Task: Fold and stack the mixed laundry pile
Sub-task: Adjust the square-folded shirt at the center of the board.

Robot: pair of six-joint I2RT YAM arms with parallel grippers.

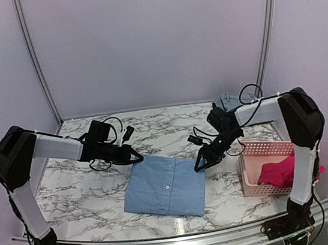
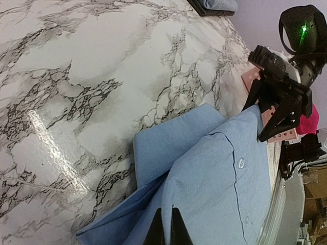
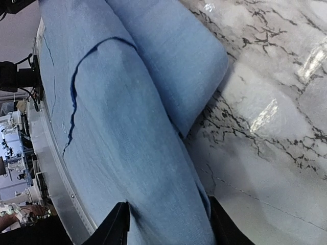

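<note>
At 9 o'clock on the marble desk (image 1: pixel 82 193), left fingers (image 1: pixel 136 157) drawn nearly together, tips down at the 10 o'clock corner of the light blue collared shirt (image 1: pixel 166 185); no telling from the wrist view of any cloth nipped between them. Mid-desk, that shirt folded to a flat rectangle, button placket up and running 12 to 6, long far edge strung 9 to 3 from one arm to the other, lying toward 5 o'clock from the left tips and toward 7 o'clock from the right ones. At its 2 o'clock corner, right fingers (image 1: pixel 200 166) partly open, blue cloth filling the gap between them, not clamped. Looks like a further fold not yet made: probably a pull of that far edge toward 6 o'clock, with both arms about equally near, each at its own corner. Farther toward 3 o'clock, magenta-red garment (image 1: pixel 277 172) heaped unfolded in the pink lattice basket (image 1: pixel 257 189), nearest the right arm.
</note>
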